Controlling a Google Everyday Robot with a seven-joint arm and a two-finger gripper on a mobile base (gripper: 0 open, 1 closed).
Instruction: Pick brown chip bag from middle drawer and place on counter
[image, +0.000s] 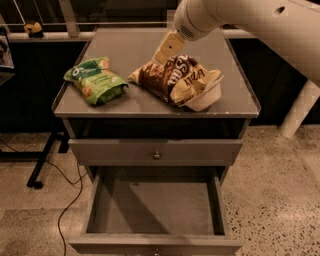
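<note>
The pincer (169, 47) hangs at upper centre, at the tip of the white arm (240, 20) reaching in from the upper right, right at the top edge of the brown chip bag (170, 80); spread or pressed together, I cannot tell. The bag lies on the tabletop (150, 42), draped over a white bowl (207, 95). A green bag (95, 80) lies to the left. Below, the open drawer (155, 207) shows its grey floor.

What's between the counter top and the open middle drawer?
A closed top drawer, seen in the camera view; gripper is above, at the brown chip bag.
</note>
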